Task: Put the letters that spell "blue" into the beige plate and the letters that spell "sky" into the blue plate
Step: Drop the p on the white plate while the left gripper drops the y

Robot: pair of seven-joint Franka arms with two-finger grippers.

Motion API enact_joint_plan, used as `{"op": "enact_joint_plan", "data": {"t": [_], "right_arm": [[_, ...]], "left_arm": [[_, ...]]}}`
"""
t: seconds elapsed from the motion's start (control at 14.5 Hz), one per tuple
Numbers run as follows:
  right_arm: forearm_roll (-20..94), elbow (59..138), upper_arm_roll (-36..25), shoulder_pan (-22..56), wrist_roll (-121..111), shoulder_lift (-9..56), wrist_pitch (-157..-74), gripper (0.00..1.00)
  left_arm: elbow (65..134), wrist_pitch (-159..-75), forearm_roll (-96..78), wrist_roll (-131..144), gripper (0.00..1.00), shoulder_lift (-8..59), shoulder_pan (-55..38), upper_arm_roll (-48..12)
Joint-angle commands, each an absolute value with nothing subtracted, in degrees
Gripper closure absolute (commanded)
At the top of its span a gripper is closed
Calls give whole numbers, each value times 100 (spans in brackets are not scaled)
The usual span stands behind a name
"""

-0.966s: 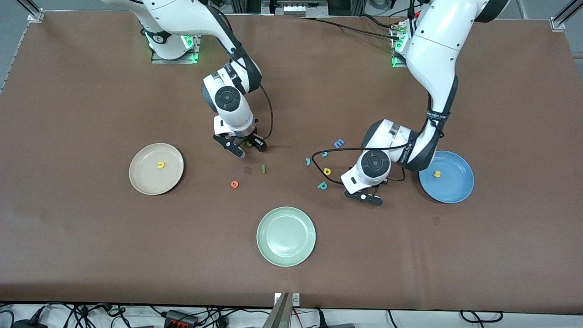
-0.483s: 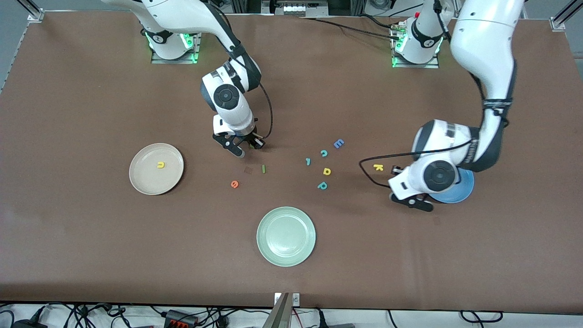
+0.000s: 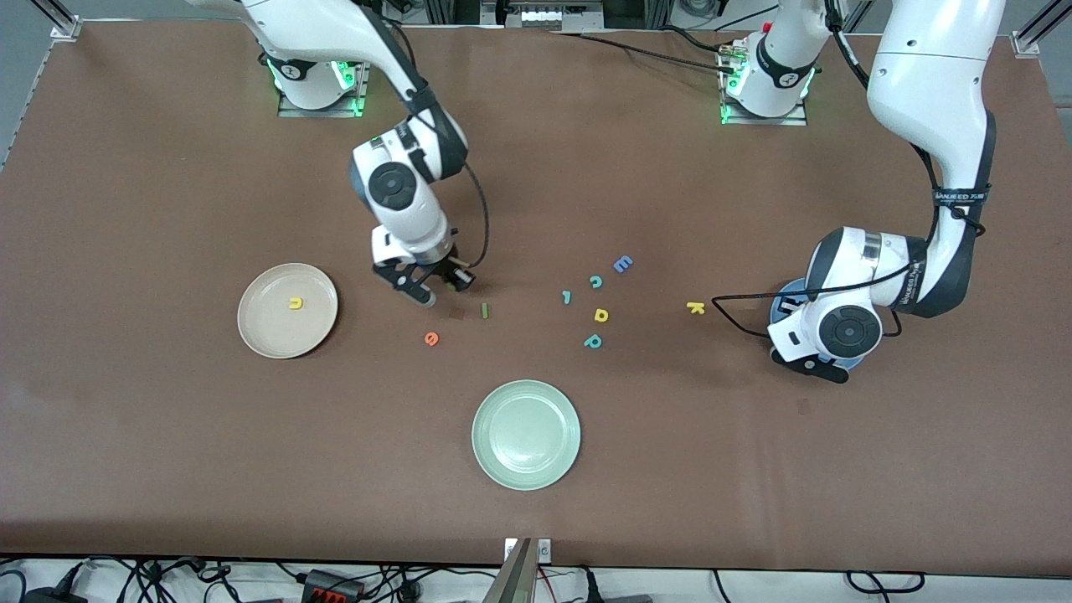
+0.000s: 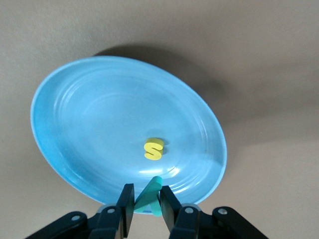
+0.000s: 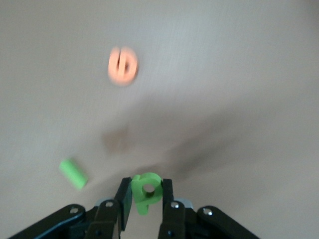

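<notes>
My left gripper (image 4: 146, 191) is shut on the teal y (image 4: 152, 193) and hangs over the rim of the blue plate (image 4: 89, 124), where the yellow s (image 4: 153, 148) lies. In the front view this gripper (image 3: 811, 367) covers most of the blue plate (image 3: 784, 298). The yellow k (image 3: 695, 307) lies on the table beside that plate. My right gripper (image 5: 144, 185) is shut on the light green b (image 5: 146, 191), just above the table. Near it lie the dark green l (image 3: 485, 311) and the orange e (image 3: 430, 338). The yellow u (image 3: 295, 303) sits in the beige plate (image 3: 268, 328).
A pale green plate (image 3: 526, 434) stands nearer the front camera at mid-table. Between the arms lie a blue E (image 3: 622, 264), a teal c (image 3: 596, 281), a teal p (image 3: 593, 341), another small teal letter (image 3: 567, 296) and a small yellow round letter (image 3: 601, 315).
The left arm has swung from mid-table to over the blue plate, uncovering the yellow k. The right gripper has shut on the green b and shifted slightly toward the beige plate.
</notes>
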State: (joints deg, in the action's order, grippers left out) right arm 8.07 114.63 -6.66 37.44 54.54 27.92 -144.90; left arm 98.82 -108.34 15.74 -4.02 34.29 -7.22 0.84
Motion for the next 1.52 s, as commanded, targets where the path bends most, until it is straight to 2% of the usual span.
{"op": "enact_joint_plan", "data": {"t": [0.0,0.07,0.34,0.55,0.97,1.03,1.1,1.17,1.24,1.45], "right_arm": [[809,11058,-852,3043,3830,2733,-13574,83],[809,10970,-931,2867,3345,2716,-13327,83],[800,10978,-1195,2348,1963,2654,-12807,83],[800,11074,-1230,1935,1285,2680,-12727,83],[835,11329,-1213,1916,1248,2751,-12735,78],[835,11364,-1213,1916,1248,2768,-12735,74],[835,11408,-1213,1916,1248,2786,-12753,69],[835,11399,-1213,1916,1248,2795,-12762,30],[844,11347,-1213,1907,1257,2786,-12727,0],[852,10944,-1178,1968,1265,2760,-12709,0]], "left_arm": [[9985,-10881,1705,-457,22,3278,-668,-26],[9976,-10863,1705,-457,0,3278,-685,-35],[9967,-10854,1224,-151,0,3278,-747,-140],[9958,-10898,695,454,0,3305,-773,-289],[10011,-11312,677,2316,0,3445,-791,-887],[10011,-11320,677,2634,0,3463,-791,-957],[10019,-11364,677,2872,0,3480,-791,-984],[10020,-11382,677,3179,0,3498,-791,-993],[10020,-11391,668,3608,0,3542,-800,-1037],[10037,-11714,668,5293,0,3700,-852,-1318]]}}
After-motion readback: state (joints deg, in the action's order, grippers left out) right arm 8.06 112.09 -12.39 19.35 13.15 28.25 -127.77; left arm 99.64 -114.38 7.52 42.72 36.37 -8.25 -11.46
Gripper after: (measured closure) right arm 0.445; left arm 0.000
